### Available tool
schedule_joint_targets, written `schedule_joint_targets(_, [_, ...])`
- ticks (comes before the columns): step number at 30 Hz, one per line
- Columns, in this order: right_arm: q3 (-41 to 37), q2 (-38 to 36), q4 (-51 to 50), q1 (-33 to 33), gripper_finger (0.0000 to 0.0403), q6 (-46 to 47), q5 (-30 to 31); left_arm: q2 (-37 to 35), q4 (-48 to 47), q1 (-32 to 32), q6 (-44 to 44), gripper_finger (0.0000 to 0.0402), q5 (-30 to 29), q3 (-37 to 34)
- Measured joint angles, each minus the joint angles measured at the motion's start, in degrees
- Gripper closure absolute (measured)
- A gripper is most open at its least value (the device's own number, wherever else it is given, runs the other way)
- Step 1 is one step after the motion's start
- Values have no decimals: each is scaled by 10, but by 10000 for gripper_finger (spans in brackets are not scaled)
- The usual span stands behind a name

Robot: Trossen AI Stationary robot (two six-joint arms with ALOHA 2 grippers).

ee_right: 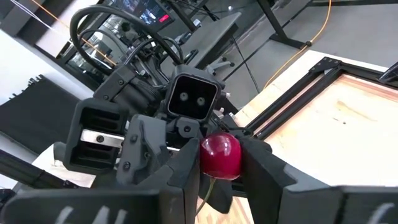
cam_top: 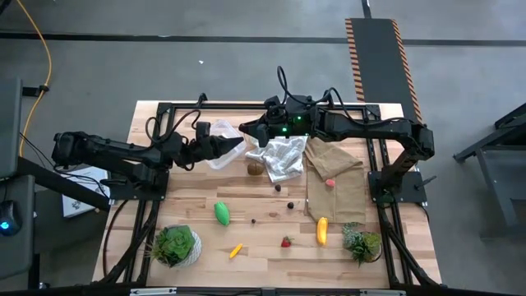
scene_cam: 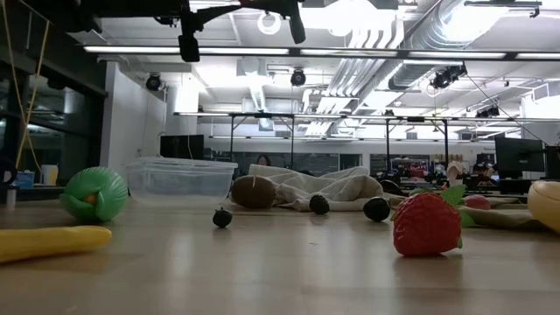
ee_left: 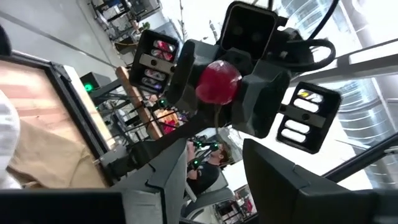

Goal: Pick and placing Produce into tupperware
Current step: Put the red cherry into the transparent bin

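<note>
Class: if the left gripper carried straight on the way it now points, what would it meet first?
Probably the red cherry held in the right gripper, directly ahead of the left gripper; depth is unclear.

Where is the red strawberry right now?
High view: the strawberry lies near the table's front edge, between the small yellow piece and the banana.

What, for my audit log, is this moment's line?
right gripper: shut on red berry | left gripper: open, facing it | both above tupperware
</note>
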Motion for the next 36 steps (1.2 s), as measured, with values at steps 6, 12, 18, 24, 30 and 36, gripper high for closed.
schedule_joint_targets(6, [0, 0, 5, 0, 312, -2, 0, 0, 5, 0, 0, 269, -9, 0])
schedule_joint_targets(12, [0, 0, 5, 0, 312, -2, -1, 25, 36, 0, -4, 275, -9, 2])
schedule_joint_targets(18, [0, 0, 5, 0, 312, -6, -1, 49, 29, 0, 5, 273, 1, 32])
schedule_joint_targets(24, [0, 0, 6, 0, 312, -6, -2, 45, 28, 0, 37, 273, 1, 40])
schedule_joint_targets(30, [0, 0, 6, 0, 312, -6, -2, 45, 18, 0, 34, 273, 14, 40])
schedule_joint_targets(36, [0, 0, 6, 0, 312, -6, -2, 45, -3, 0, 32, 273, 17, 40])
